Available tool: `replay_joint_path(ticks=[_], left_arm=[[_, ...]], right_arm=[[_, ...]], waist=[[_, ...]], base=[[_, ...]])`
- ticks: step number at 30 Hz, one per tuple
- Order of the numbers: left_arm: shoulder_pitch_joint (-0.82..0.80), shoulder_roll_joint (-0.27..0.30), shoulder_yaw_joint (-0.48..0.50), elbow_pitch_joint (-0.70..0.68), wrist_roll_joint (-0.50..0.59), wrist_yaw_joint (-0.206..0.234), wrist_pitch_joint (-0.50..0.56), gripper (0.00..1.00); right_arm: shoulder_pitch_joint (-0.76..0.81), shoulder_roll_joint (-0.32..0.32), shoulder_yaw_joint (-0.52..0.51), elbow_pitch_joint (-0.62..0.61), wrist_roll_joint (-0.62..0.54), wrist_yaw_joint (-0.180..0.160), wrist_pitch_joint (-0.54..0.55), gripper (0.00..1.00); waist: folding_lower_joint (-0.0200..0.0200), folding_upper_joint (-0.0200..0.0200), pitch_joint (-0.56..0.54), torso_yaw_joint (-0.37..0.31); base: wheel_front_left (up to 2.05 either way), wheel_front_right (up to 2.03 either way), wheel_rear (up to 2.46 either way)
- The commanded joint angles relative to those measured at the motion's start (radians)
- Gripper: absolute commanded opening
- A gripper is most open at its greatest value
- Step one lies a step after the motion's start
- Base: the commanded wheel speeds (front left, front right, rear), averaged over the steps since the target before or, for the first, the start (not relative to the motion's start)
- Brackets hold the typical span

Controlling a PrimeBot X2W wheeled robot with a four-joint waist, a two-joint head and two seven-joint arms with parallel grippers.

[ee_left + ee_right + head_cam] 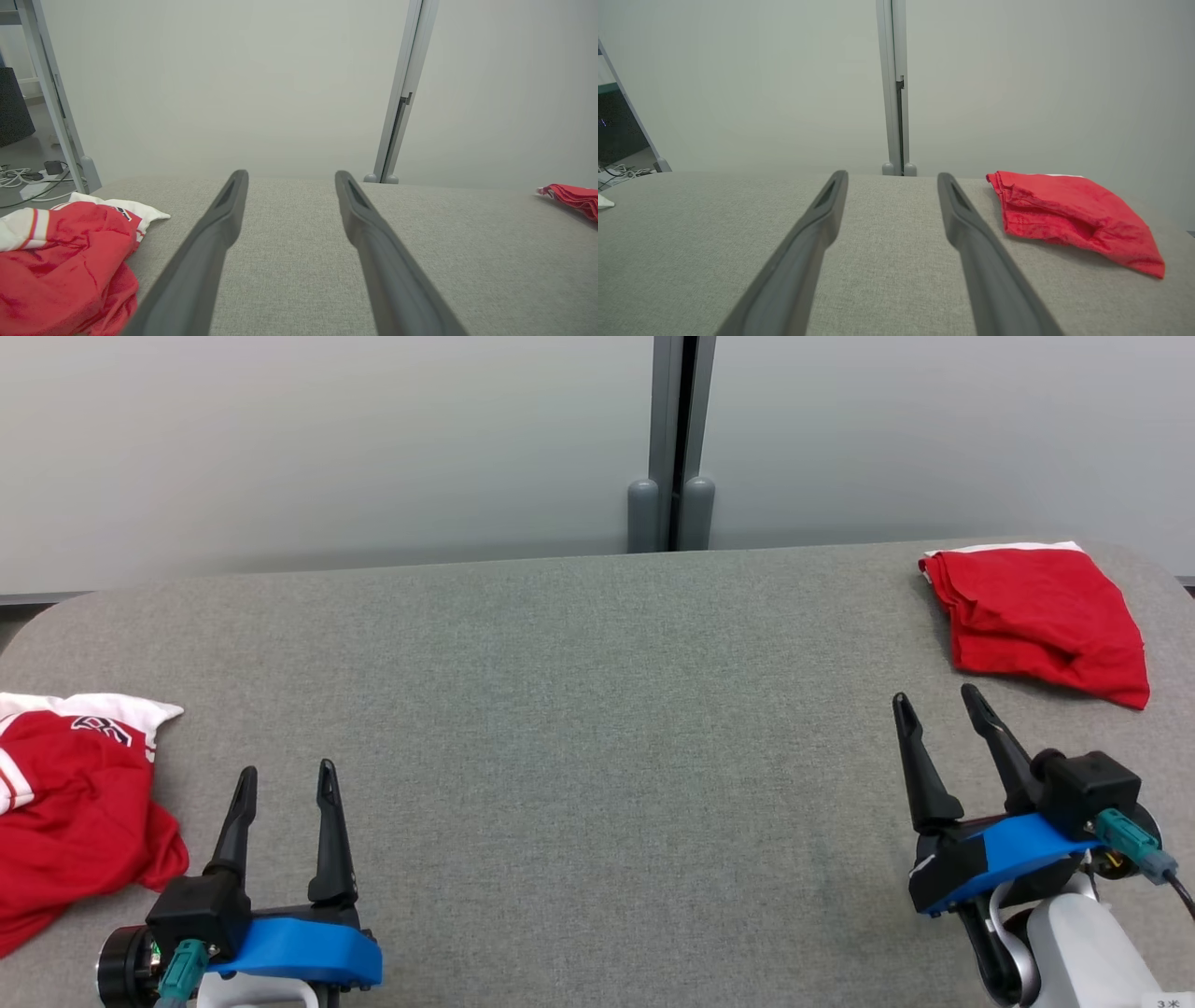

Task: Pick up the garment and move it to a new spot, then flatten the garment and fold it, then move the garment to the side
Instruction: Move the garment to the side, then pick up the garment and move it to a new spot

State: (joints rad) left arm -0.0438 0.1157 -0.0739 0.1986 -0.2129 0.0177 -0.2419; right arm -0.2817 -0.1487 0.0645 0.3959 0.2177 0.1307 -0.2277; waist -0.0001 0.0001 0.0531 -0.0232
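Note:
A crumpled red and white garment (75, 803) lies at the table's left edge, partly cut off by the head view; the left wrist view has it (60, 261) at lower left. My left gripper (287, 767) stands open just right of it, apart from the cloth, nothing between its fingers (291, 173). A second red garment (1041, 616), folded into a flat bundle, rests at the far right corner (1069, 219). Below and left of that bundle, my right gripper (934, 693) hangs open and empty (892, 173).
The grey fabric-covered table (597, 709) has rounded corners and a wide bare middle between the two arms. Pale partition panels with a grey post (672, 439) stand behind its far edge. Cables and a small box (32, 177) lie on the floor past the left end.

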Motion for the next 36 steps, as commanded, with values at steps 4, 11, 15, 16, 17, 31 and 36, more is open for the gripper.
replay_joint_path(ticks=[4,11,15,16,17,31,36], left_arm=[[0.009,0.004,-0.010,-0.006,-0.005,0.004,0.010,1.00],[0.013,0.013,-0.017,-0.009,-0.006,0.006,0.017,1.00],[0.015,0.018,-0.019,-0.014,-0.008,0.009,0.024,1.00],[0.015,0.020,-0.019,-0.015,-0.008,0.010,0.025,1.00],[0.016,0.021,-0.018,-0.017,-0.009,0.011,0.026,1.00],[0.000,0.033,-0.024,-0.023,-0.015,0.020,0.035,1.00],[-0.008,0.042,-0.018,-0.027,-0.019,0.027,0.036,1.00]], right_arm=[[0.080,0.035,-0.039,-0.089,-0.033,0.000,0.030,1.00],[0.186,0.078,-0.078,-0.204,-0.061,0.000,0.072,1.00],[0.224,0.090,-0.090,-0.247,-0.065,0.000,0.091,1.00],[0.230,0.093,-0.092,-0.254,-0.064,0.000,0.092,1.00],[0.235,0.094,-0.093,-0.260,-0.064,0.000,0.096,1.00],[0.254,0.099,-0.108,-0.291,-0.063,0.000,0.109,1.00],[0.244,0.099,-0.100,-0.287,-0.052,0.000,0.103,1.00]], waist=[[0.0001,-0.0001,-0.008,0.003],[0.0001,-0.0001,-0.015,0.015],[0.0001,-0.0001,-0.017,0.020],[0.0001,-0.0001,-0.016,0.021],[0.0001,-0.0001,-0.015,0.021],[0.0001,-0.0001,-0.001,0.048],[0.0001,-0.0001,0.009,0.080]], base=[[0.00,0.00,0.00],[0.00,0.00,0.00],[0.00,0.00,0.00],[0.00,0.00,0.00],[0.00,0.00,0.00],[0.00,0.00,0.00],[0.00,0.00,0.00]])
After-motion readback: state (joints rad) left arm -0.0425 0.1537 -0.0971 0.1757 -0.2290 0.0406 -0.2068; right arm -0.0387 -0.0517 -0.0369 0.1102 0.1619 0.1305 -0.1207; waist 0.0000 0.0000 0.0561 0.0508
